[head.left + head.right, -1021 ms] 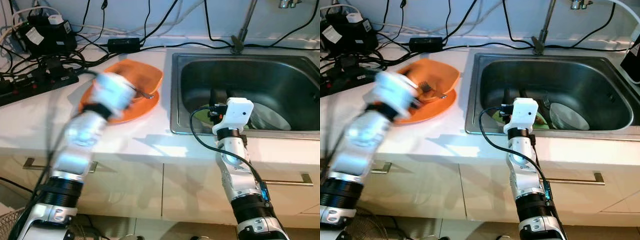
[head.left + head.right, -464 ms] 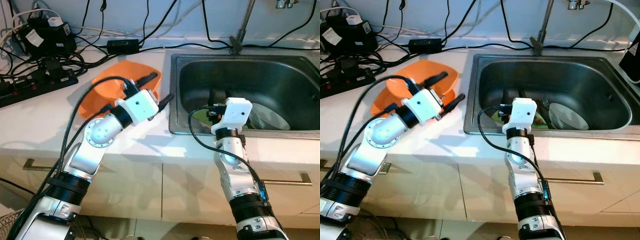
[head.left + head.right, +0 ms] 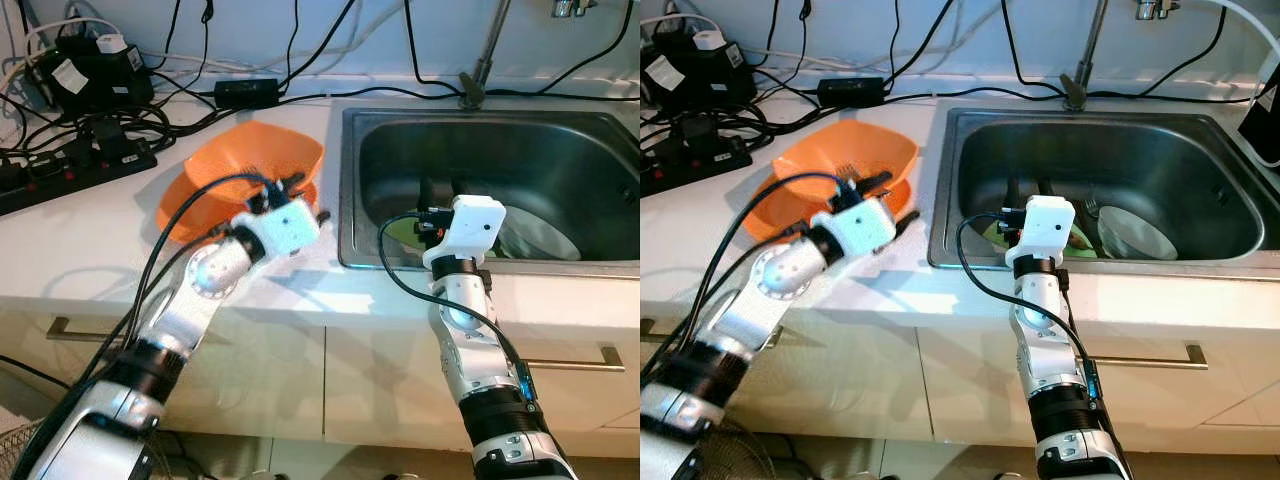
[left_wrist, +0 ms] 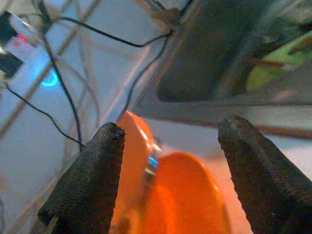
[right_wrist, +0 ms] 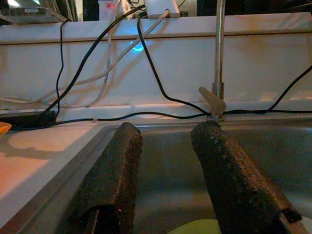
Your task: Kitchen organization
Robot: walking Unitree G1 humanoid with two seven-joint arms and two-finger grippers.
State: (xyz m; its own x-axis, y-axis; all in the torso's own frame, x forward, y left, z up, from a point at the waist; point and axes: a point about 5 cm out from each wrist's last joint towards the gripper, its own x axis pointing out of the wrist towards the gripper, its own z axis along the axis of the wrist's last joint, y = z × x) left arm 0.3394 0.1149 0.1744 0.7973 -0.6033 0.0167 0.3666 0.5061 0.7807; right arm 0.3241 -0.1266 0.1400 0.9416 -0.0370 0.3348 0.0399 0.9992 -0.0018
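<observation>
An orange bowl [image 3: 255, 160] sits tilted on an orange plate [image 3: 178, 215] on the white counter, left of the steel sink [image 3: 560, 268]. My left gripper [image 3: 309, 197] is open at the bowl's sink-side edge, with the bowl's rim and a fork's handle between its fingers. The left wrist view has the orange bowl [image 4: 187, 195] between the open fingers [image 4: 90, 180], with a small metal piece [image 4: 150, 165] at its rim. My right gripper [image 3: 441, 188] is open over the sink's front edge, pointing inward. In the basin lie a green plate [image 3: 404, 232] and a pale bowl [image 3: 1135, 232].
A black power strip [image 3: 70, 172], adapters and many cables crowd the counter's back left. The faucet [image 3: 487, 45] rises behind the sink. Drawer handles [image 3: 580, 360] run below the counter edge. Bare white counter lies between the plate and the front edge.
My left arm swung across the plate from a blur, then settled lower beside the bowl's sink-side edge, fingers open. The right arm has stayed still.
</observation>
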